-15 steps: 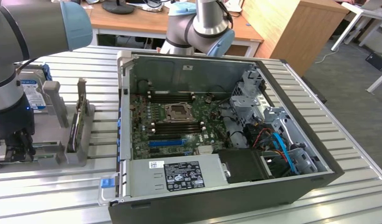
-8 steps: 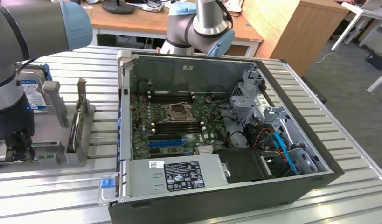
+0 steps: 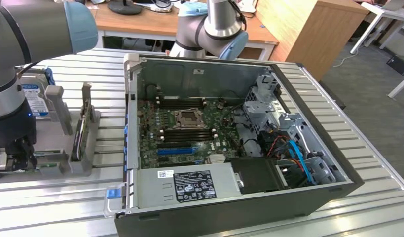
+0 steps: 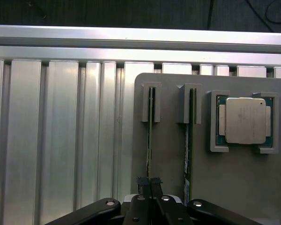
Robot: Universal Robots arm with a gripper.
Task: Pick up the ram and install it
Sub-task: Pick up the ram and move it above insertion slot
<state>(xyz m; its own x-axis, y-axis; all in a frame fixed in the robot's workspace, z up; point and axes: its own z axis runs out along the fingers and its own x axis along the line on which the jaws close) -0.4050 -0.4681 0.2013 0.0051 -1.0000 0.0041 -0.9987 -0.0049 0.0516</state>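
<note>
Two ram sticks stand on edge in slots of a grey holder. In the wrist view my gripper is shut on the thin top edge of one ram, its black fingertips pressed together on either side of it. The other ram stick stands free in the neighbouring slot. In the exterior view my gripper reaches down onto the holder at the exterior view's left, beside the open computer case. The motherboard's black memory slots lie beside the processor socket.
A processor chip sits in a recess of the holder beside the sticks. Upright grey fixtures stand on the holder, on its side toward the case. Inside the case are a blue slot strip, drive cages and a power supply. The ribbed aluminium table carries everything.
</note>
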